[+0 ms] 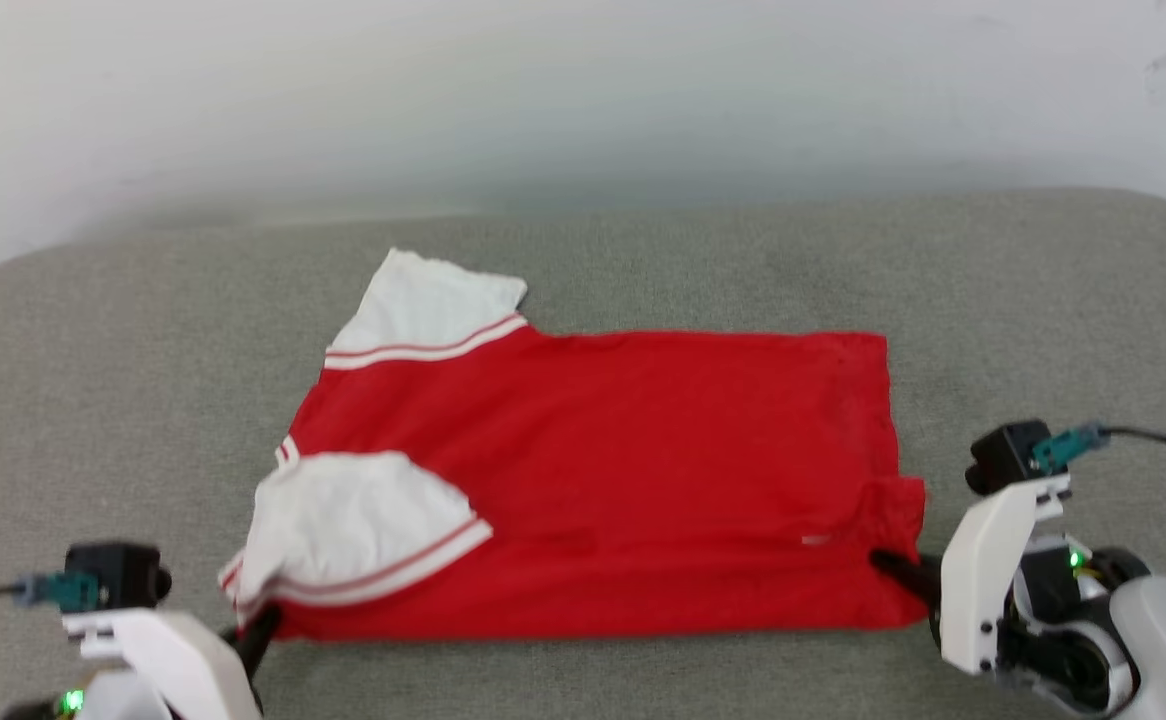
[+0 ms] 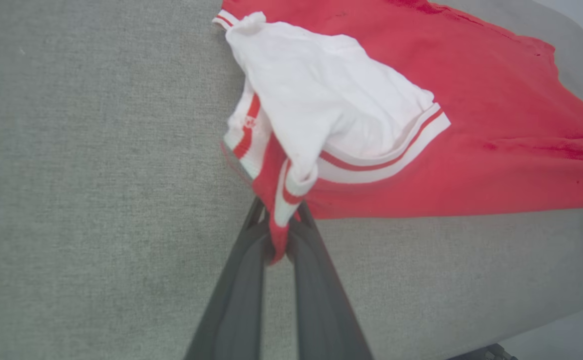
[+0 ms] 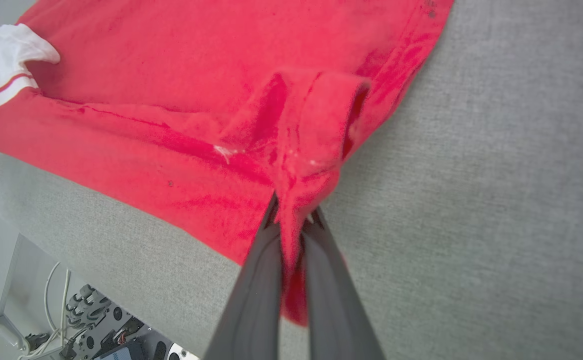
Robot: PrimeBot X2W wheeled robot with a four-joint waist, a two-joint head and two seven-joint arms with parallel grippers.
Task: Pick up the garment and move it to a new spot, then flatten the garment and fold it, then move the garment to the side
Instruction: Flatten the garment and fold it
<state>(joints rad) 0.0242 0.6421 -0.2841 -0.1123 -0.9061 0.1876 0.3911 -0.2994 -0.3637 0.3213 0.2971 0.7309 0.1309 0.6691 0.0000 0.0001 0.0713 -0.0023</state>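
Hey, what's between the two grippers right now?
The garment, its red near edge running from the left gripper to the right gripper, in the head view.

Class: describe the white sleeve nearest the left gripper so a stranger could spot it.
A red garment lies on the grey padded surface. At its left end, the near white sleeve folds over the red, adjoining striped trim pinched by the left gripper. The far sleeve lies flat on grey.
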